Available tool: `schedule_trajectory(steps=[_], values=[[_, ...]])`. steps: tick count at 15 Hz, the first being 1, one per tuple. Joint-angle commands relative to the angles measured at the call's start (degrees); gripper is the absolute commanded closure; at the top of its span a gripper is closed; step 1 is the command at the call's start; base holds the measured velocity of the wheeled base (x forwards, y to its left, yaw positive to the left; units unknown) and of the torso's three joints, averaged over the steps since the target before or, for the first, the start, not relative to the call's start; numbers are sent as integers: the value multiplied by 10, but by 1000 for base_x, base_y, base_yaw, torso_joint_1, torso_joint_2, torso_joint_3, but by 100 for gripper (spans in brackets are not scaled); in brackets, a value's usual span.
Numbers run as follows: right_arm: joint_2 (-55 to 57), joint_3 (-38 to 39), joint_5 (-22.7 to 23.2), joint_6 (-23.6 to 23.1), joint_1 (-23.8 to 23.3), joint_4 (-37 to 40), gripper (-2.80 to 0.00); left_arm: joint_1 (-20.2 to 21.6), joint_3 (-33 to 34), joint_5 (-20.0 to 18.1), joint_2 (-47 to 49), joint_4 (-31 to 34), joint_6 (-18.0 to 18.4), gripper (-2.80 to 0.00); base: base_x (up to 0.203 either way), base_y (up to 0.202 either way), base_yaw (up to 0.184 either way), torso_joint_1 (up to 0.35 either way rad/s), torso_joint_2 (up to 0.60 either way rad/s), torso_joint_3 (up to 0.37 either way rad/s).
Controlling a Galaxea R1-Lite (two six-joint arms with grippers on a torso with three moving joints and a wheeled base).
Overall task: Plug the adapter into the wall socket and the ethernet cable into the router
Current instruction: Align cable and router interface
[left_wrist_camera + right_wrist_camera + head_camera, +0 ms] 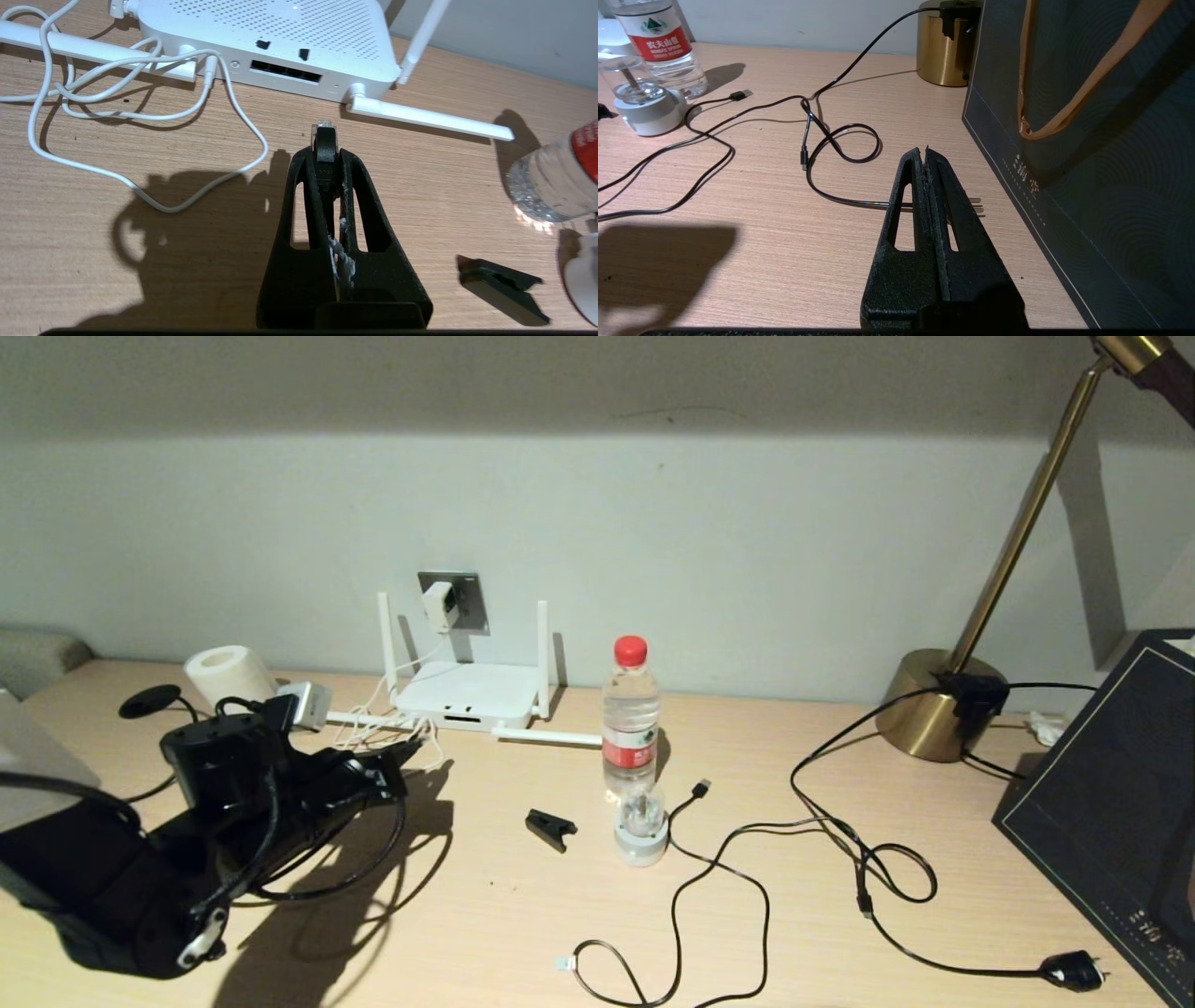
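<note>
**White gear on pale wood grain**

The router (pixel 299 32) is white with a perforated dot pattern; the adapter (pixel 439 605) is white on the dark grey wall socket (pixel 471 602). At three o'clock, a brass-gold lamp (pixel 934 705). The bottle (pixel 630 714) has a red cap.

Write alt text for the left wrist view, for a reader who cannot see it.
The left gripper is shut on the ethernet cable, its clear connector aimed at the dark ports of the white router but short of them. A thin white cord loops across the wooden desk beside it.
</note>
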Motion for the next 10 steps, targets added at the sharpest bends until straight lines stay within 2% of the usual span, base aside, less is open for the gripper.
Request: schedule_trajectory(steps=[1, 8, 10], values=[[1, 20, 0, 0, 0, 0, 0, 6, -25, -6, 33, -6, 0, 0, 0, 0, 0, 0, 0, 0], [1, 20, 0, 0, 0, 0, 0, 12, -110, -7, 103, -21, 1, 0, 0, 0, 0, 0, 0, 0], [1, 20, 0, 0, 0, 0, 0, 12, -116, -7, 113, -21, 1, 0, 0, 0, 0, 0, 0, 0]])
